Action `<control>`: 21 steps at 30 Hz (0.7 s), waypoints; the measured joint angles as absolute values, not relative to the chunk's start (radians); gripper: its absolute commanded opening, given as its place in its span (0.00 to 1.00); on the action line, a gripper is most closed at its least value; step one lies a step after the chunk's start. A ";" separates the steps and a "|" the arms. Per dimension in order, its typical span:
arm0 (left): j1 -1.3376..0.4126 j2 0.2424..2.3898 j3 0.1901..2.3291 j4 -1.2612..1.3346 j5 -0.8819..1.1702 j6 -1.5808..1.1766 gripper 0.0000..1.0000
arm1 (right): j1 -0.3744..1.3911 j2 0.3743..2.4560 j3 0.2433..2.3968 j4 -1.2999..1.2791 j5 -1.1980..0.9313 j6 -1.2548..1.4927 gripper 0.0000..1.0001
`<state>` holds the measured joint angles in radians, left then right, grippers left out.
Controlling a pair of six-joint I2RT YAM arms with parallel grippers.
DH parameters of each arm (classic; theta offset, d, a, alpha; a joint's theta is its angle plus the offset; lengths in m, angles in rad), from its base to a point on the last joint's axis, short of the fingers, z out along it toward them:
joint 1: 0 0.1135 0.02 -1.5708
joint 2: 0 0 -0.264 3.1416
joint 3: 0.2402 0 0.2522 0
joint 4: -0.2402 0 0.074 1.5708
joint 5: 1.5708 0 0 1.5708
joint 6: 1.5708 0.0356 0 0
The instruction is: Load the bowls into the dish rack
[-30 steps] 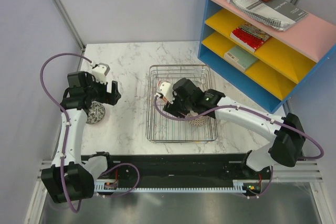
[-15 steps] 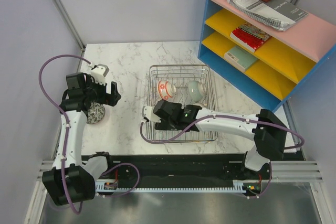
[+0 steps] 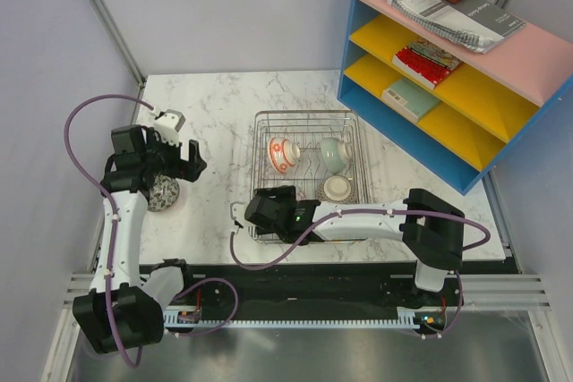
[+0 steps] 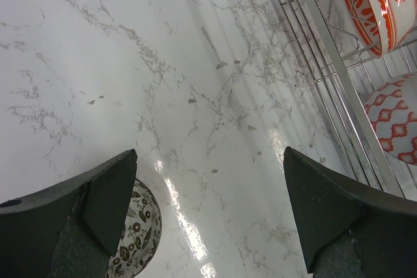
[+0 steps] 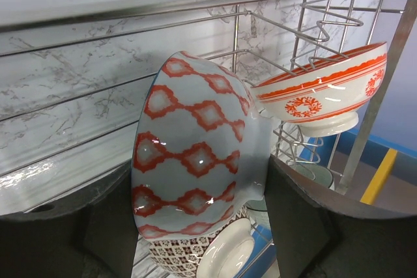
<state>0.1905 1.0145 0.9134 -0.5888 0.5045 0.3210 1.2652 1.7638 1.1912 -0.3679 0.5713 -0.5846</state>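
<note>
The dish rack (image 3: 353,145) stands mid-table. In it stand a red-orange bowl (image 3: 280,153), a pale teal-green bowl (image 3: 333,154) and a reddish patterned bowl (image 3: 337,188). My right gripper (image 3: 269,207) is at the rack's front-left corner, shut on a pale bowl with red diamonds (image 5: 195,161) held on edge among the wires. My right gripper (image 5: 199,180) has a finger on each side of that bowl. My left gripper (image 3: 183,160) hovers open over bare marble. A black-and-white floral bowl (image 3: 164,192) sits on the table beside it, under the left finger (image 4: 98,200).
A blue shelf unit (image 3: 407,136) with pink and yellow shelves holding books stands at the back right, close to the rack. Grey walls close off the left and the back. The rack's wire rim (image 4: 326,50) runs along the right of the left wrist view.
My right arm has turned and come down a little towards the rack's front-left corner with the diamond bowl, uncovering the bowls behind. The left arm has barely moved.
</note>
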 measured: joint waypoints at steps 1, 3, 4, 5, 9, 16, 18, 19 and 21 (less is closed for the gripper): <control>0.191 1.013 0.912 -0.589 0.505 0.321 1.00 | 1.267 1.769 1.191 -0.361 0.581 -0.590 0.00; 0.191 1.009 0.909 -0.589 0.508 0.321 1.00 | 1.271 1.776 1.191 -0.351 0.591 -0.593 0.03; 0.192 1.008 0.909 -0.589 0.508 0.321 1.00 | 1.272 1.779 1.191 -0.347 0.597 -0.596 0.12; 0.193 1.007 0.909 -0.588 0.508 0.321 1.00 | 1.272 1.781 1.191 -0.345 0.602 -0.597 0.18; 0.196 1.007 0.909 -0.589 0.509 0.321 1.00 | 1.272 1.782 1.193 -0.347 0.603 -0.596 0.43; 0.196 1.007 0.909 -0.589 0.509 0.321 1.00 | 1.272 1.785 1.210 -0.375 0.591 -0.591 0.72; 0.197 1.007 0.909 -0.589 0.509 0.321 1.00 | 1.272 1.787 1.217 -0.383 0.586 -0.590 0.80; 0.197 1.007 0.909 -0.588 0.509 0.321 1.00 | 1.272 1.789 1.221 -0.386 0.583 -0.588 0.81; 0.197 1.007 0.909 -0.589 0.509 0.321 1.00 | 1.272 1.795 1.232 -0.397 0.571 -0.583 0.88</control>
